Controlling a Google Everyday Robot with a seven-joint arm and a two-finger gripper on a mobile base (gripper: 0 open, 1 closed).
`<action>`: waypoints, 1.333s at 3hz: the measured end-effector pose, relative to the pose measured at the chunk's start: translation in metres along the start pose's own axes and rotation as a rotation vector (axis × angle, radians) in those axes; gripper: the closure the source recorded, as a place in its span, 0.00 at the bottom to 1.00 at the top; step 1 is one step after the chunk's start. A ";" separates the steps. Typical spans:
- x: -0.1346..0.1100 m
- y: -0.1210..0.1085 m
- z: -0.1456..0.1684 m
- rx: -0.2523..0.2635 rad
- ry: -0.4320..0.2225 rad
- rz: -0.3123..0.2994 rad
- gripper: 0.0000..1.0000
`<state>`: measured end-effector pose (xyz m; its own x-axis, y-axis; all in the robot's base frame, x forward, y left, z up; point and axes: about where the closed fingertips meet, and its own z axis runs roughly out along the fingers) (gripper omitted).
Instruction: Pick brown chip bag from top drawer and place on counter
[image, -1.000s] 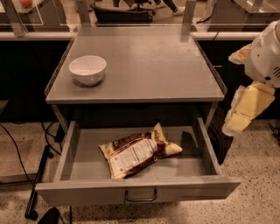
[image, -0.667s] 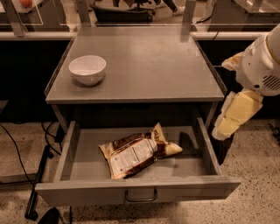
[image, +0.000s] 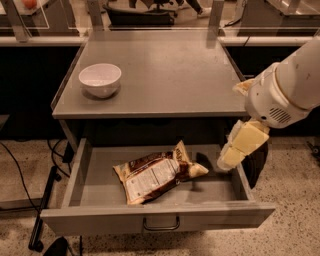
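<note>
We saw the gripper (image: 226, 161) at the right end of the open top drawer (image: 100, 218), its pale yellow tip low over the drawer's far right corner, just inside the right wall. Its fingers were wide apart. It held nothing, and a gap remained between it and the brown chip bag (image: 156, 173) to its left. A second before, the gripper had hung farther right and higher, outside the drawer beside the cabinet; it had since come down and to the left, and the white rounded arm (image: 287, 87) behind it had followed, now reaching in from the right edge over the counter's near right corner.

The brown chip bag lay flat on the drawer floor near the middle, slanted, label side up, one pale end pointing toward the gripper; it had not shifted. The drawer stood pulled out as before, its loop handle (image: 161, 224) facing us. On the counter (image: 165, 75) above, the white bowl (image: 100, 79) sat at the left, also unmoved
</note>
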<state>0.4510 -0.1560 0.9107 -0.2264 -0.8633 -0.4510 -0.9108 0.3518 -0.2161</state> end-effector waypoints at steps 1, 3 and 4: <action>-0.008 0.009 0.023 -0.007 -0.032 0.000 0.26; -0.010 0.022 0.054 -0.020 -0.033 -0.008 0.45; -0.012 0.028 0.075 -0.020 -0.033 -0.002 0.33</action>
<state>0.4541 -0.1091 0.8455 -0.2136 -0.8511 -0.4795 -0.9180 0.3428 -0.1995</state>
